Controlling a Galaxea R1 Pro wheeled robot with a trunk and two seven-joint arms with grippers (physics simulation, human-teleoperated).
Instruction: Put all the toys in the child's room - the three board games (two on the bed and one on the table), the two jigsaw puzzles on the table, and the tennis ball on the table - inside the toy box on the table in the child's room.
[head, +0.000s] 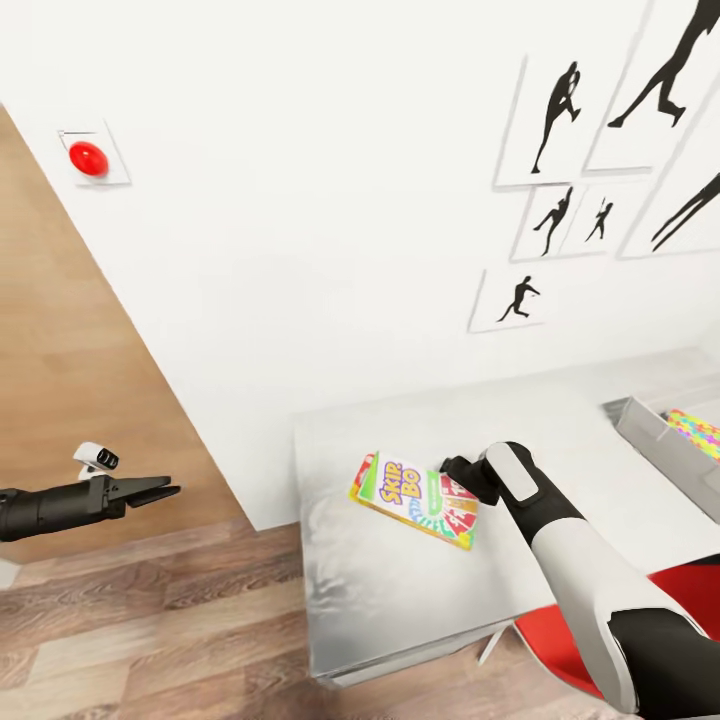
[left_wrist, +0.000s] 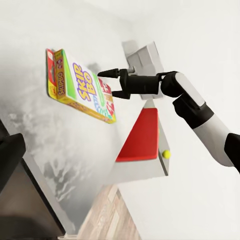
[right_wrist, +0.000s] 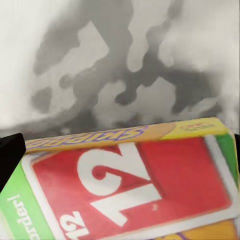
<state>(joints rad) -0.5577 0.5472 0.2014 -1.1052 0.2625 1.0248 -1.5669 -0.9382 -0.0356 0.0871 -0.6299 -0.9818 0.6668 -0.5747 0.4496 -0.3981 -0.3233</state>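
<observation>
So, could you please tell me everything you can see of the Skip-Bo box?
The Skip-Bo box is a flat rectangular card-game box, cardboard by its look, with a yellow-green border, a white face with purple and yellow Skip-Bo lettering, and a red panel printed with a white 12. It lies flat, face up, on the table near its left end, turned askew to the edges. The right gripper is at its right end, fingers parted around that edge; whether they touch it I cannot tell. A red edge shows under it.
</observation>
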